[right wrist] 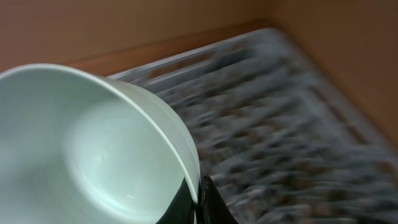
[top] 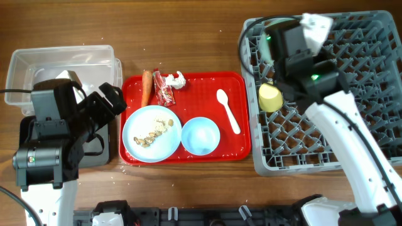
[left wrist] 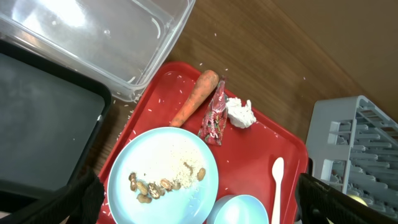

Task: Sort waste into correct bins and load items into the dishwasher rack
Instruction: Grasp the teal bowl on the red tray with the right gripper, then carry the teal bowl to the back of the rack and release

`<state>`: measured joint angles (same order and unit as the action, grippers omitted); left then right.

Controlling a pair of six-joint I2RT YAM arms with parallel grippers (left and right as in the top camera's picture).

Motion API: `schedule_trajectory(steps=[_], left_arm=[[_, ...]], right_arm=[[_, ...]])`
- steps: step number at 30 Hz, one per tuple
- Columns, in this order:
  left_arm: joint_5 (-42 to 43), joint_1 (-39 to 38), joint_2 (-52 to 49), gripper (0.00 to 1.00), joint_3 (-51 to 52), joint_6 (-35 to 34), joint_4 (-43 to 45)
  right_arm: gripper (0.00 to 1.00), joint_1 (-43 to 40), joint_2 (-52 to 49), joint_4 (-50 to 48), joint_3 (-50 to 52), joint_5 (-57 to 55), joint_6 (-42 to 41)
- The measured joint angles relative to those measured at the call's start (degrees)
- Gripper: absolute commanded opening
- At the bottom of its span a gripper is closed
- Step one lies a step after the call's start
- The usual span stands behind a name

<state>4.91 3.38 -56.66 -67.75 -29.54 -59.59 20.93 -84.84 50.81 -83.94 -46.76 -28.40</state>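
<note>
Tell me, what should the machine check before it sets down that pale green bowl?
1. Mint green round bowl gripped at its rim by right gripper: ok.
2. Large grey plastic pegged rack beneath it: ok.
3. Free slot below: cannot tell, blurred.
4. Small yellow cup sitting in rack: ok.
5. Left gripper open, empty: ok.
6. Orange carrot and crumpled red-and-white wrapper binned: not ok, on red tray.

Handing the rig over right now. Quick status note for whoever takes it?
Left gripper open, empty, by the red tray's left edge.
Right gripper shut on the mint green bowl's rim, over the dishwasher rack.
Done: yellow cup in rack.
Left: plate with crumbs, light blue bowl, spoon, carrot, wrapper, tissue all on the tray; no waste seen in clear tub or black tray.
</note>
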Motion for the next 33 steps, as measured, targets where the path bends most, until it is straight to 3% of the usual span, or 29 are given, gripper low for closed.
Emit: schedule_trajectory(steps=[6, 12, 16, 25, 33], left_arm=[[0.0, 0.0, 0.0, 1.0, 0.0, 0.0, 0.0], [0.0, 0.0, 0.0, 1.0, 0.0, 0.0, 0.0], [-0.2, 0.0, 0.0, 1.0, 0.0, 0.0, 0.0], [-0.2, 0.0, 0.0, 1.0, 0.0, 0.0, 0.0], [-0.2, 0.0, 0.0, 1.0, 0.0, 0.0, 0.0]], right_arm=[[0.04, -8.3, -8.2, -4.0, 0.0, -10.1, 3.9], [0.04, -8.9, -20.1, -13.4, 0.0, -12.5, 16.3], [0.04, -8.8, -24.8, -14.2, 0.0, -15.7, 19.8], [0.04, -8.7, -23.8, -10.1, 0.0, -17.8, 21.0], [0.04, -8.7, -9.8, -3.7, 0.0, -16.1, 20.7]])
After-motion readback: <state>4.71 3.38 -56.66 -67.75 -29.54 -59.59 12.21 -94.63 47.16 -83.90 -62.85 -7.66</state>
